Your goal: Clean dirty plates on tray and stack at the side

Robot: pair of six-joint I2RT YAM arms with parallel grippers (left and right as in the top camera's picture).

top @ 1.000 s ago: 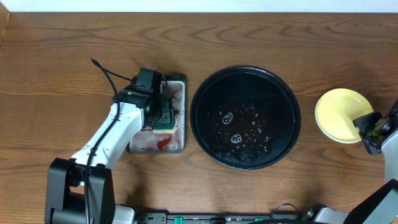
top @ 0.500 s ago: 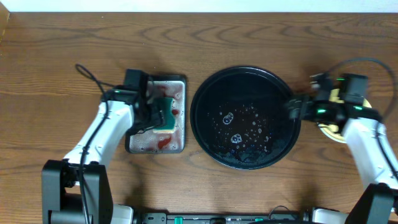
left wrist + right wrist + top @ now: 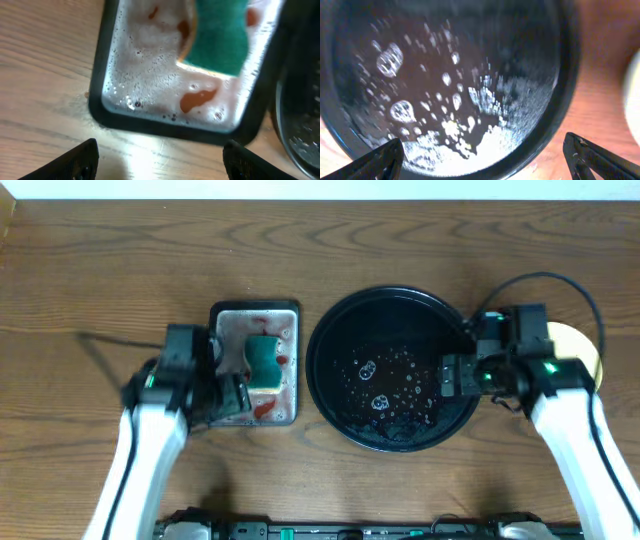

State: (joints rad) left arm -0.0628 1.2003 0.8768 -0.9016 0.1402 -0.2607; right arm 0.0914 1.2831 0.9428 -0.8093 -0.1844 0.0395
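The left gripper (image 3: 160, 150) has released the green sponge (image 3: 263, 360) into the rectangular grey metal tray (image 3: 255, 307), centre-left, and pulled back — jaws wide, empty. The right gripper (image 3: 482, 142), likewise open and empty, has swung from the pale yellow round plate (image 3: 578, 342), far right, over the large round black tray (image 3: 395, 292) — only suds (image 3: 450, 127) remain, so cleaning looks done.

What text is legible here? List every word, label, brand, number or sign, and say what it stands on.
None: no text can be read in any view.
The black tray, the metal tray, the sponge and the yellow plate bear no marks.
The right arm shows only a green light, not a sign.
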